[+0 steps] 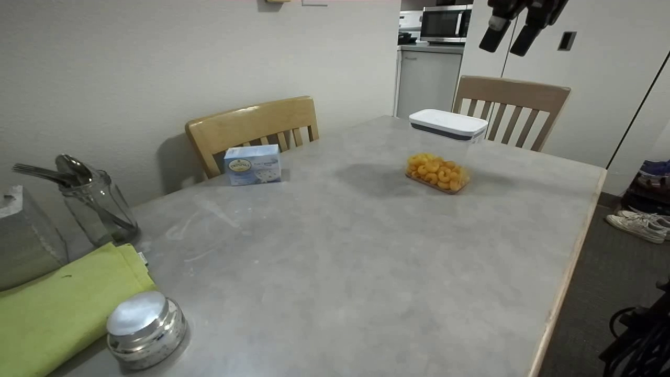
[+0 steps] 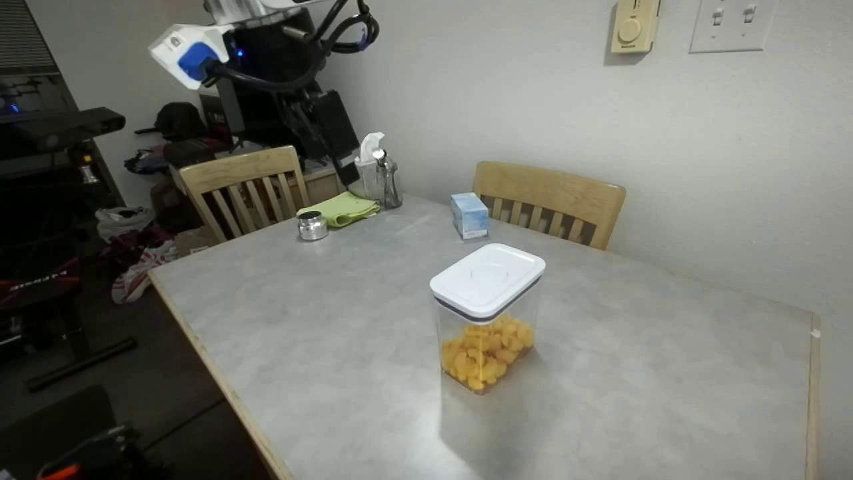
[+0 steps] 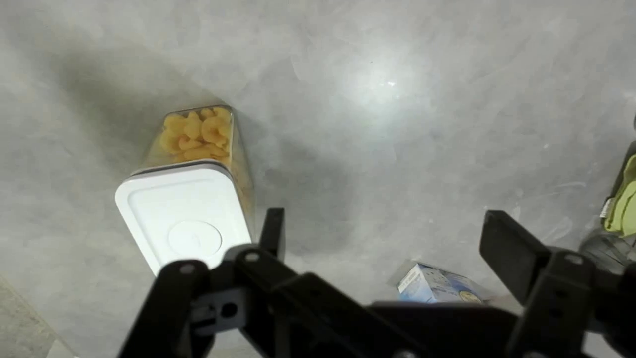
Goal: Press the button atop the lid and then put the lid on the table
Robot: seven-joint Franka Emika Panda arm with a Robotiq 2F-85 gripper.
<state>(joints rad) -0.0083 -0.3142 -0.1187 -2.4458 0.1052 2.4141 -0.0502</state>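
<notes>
The white lid [image 1: 449, 122] sits on top of a clear container of orange-yellow pasta [image 2: 490, 353], which stands upright on the grey table [image 1: 335, 272]. The lid also shows in an exterior view [image 2: 488, 283] and in the wrist view [image 3: 181, 209]. A round button [image 3: 195, 237] lies flush in the middle of the lid. My gripper [image 3: 385, 216] is open and empty. It is in the air well above the table, as both exterior views show [image 1: 505, 48] [image 2: 345, 160]. In the wrist view the left finger partly covers a corner of the lid.
A blue-and-white tea box [image 1: 253, 165] stands near the wall side. A round metal jar [image 1: 146, 330], a green cloth [image 1: 73, 303], a glass jar with cutlery [image 1: 99, 209] and a tissue box [image 1: 29, 241] stand together at one end. Wooden chairs [image 2: 546, 200] line the table.
</notes>
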